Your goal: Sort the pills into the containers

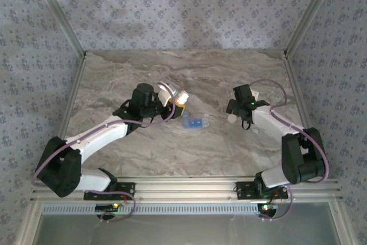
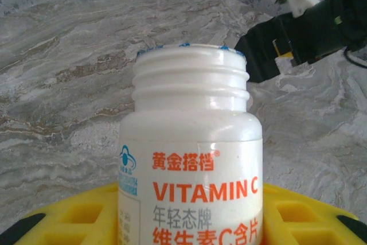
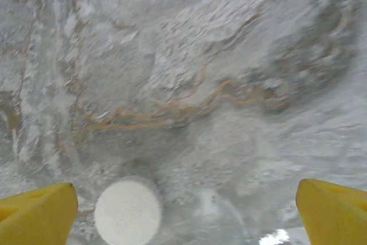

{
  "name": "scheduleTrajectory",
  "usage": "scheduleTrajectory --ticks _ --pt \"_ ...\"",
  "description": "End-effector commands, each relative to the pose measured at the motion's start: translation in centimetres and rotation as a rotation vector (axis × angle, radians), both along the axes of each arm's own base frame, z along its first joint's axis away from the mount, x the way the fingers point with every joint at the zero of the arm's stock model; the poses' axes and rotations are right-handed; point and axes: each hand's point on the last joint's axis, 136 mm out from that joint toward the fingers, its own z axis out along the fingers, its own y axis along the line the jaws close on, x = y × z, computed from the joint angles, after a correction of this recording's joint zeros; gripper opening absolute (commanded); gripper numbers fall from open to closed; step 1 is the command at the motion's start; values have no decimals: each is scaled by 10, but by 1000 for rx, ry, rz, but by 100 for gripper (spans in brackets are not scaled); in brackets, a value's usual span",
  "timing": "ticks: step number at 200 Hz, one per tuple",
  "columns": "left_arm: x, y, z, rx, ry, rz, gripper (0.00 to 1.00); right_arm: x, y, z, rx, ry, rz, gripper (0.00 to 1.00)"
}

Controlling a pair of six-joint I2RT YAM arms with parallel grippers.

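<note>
Translucent blue, the pill box [image 1: 194, 123] lay on the desk [image 1: 132, 147] between the arms. Its long axis ran left to right in the top view, and it sat just beside the open mouth of the vitamin bottle [image 2: 192, 159]. The left pincer [image 1: 170, 101], clearly the closer one, was clamped on that bottle. The right pincer [image 3: 186, 213] stood wide apart over a white cap [image 3: 127, 212], off to the box's right.

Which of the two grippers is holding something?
The left gripper, clamped on the uncapped Vitamin C bottle; the right gripper stands wide open over a white cap.
</note>
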Motion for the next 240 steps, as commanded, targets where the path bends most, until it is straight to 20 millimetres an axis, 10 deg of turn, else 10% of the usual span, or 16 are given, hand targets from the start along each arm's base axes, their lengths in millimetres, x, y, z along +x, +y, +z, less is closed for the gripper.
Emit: scheduleTrajectory --ticks 1,46,115,240 --pt "-6 1 5 -2 -27 -14 0 -4 -22 33 -139 -107 -52 100" --pt "-12 3 -12 26 13 -19 0 -14 -14 42 -60 -239 10 100" --pt "-25 5 -48 96 91 -22 0 -13 63 46 278 -226 331 91" --pt "-40 13 -103 198 246 15 0 -6 144 -1 305 46 495 79"
